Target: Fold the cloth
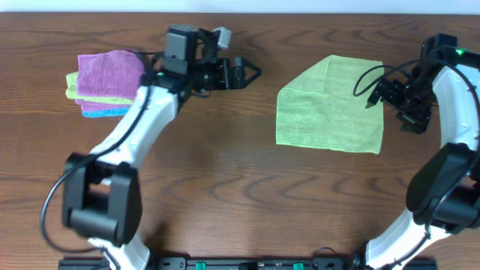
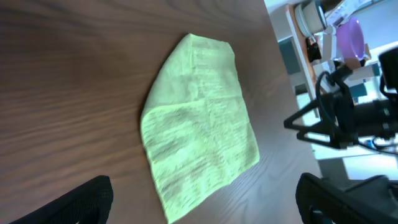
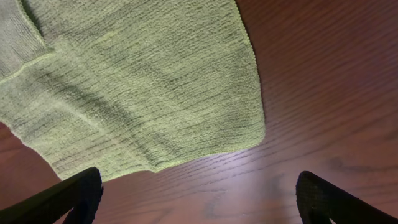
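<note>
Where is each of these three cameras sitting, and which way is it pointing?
Overhead: fixed above the table, looking straight down; left arm, right arm, green cloth, folded stack.
Left wrist: on the left arm, looking across at the cloth; its own fingertips at the bottom corners.
Right wrist: close above the cloth's corner; own fingertips low in frame.
Shared: all three show the green cloth.
</note>
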{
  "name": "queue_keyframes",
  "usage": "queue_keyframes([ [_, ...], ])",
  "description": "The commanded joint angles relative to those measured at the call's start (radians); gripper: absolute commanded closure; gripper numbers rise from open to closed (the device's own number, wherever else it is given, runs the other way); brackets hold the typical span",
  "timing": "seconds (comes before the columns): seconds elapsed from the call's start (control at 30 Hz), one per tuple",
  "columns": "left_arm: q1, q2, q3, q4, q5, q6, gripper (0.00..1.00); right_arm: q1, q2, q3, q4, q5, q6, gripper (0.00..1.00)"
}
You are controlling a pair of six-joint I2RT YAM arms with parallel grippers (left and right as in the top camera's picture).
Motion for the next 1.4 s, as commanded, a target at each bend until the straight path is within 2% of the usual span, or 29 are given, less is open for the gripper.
queue_keyframes([
  [0.0,-0.034,0.072,0.081,0.031,0.003,-0.073,0.05,0.017,-0.006,0.002,0.000,-0.007,-0.014,0.01],
  [0.3,-0.109,0.262,0.241,0.099,0.003,-0.211,0.05,0.040,-0.006,0.002,0.000,-0.007,-0.014,0.01],
  [0.6,-0.145,0.389,0.253,0.177,0.011,-0.483,0.04,0.055,-0.006,0.002,0.001,-0.007,-0.014,0.01],
  [0.77,-0.172,0.401,0.253,0.200,0.000,-0.491,0.05,0.055,-0.006,0.002,0.002,-0.007,-0.014,0.01],
  [1.07,-0.242,0.401,0.253,0.208,-0.134,-0.536,0.05,0.055,-0.006,0.002,0.003,-0.007,-0.014,0.01],
  [1.37,-0.250,0.401,0.253,0.210,-0.240,-0.570,0.04,0.055,-0.006,0.002,0.003,-0.007,-0.014,0.01],
])
